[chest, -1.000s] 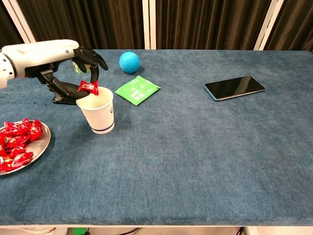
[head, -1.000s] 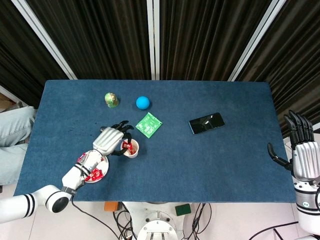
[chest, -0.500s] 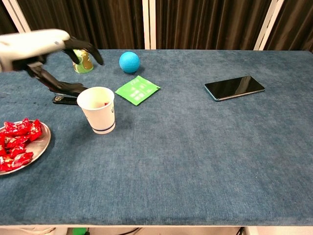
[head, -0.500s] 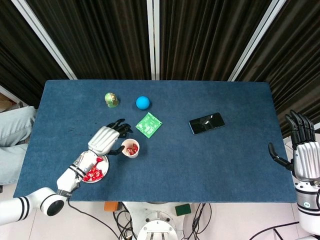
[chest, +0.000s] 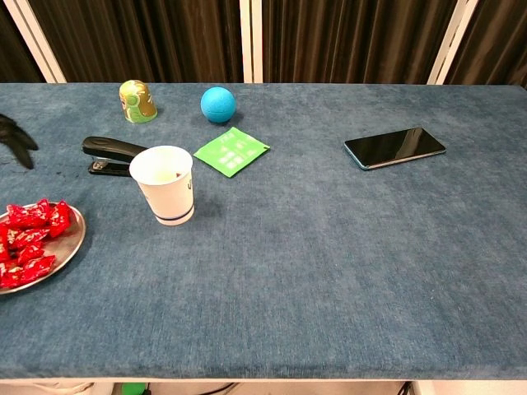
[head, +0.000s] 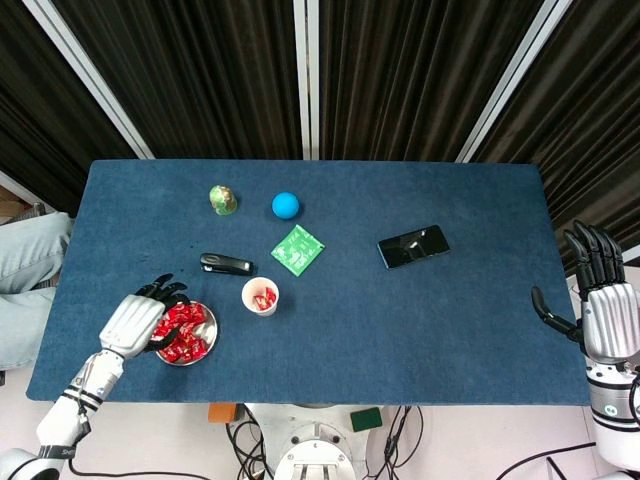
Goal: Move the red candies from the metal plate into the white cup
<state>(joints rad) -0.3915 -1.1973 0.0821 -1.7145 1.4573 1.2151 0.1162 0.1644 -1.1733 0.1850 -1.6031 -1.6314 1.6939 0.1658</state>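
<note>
Left hand [head: 133, 322] is seen over the metal plate [head: 207, 340], fingers spread, nothing pinched. Red candies [head: 185, 331] are heaped; several could be snagged and spilled short of the white cup [head: 260, 296]. Right hand [head: 606, 315] idles far right, fingers spread.

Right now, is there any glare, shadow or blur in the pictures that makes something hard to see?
Head view: even light, sharp; the phone screen shows a faint reflection only. Chest view: the white cup casts a soft shadow on the cloth; the left hand is cut by the frame edge; the metal plate rim gleams slightly.
</note>
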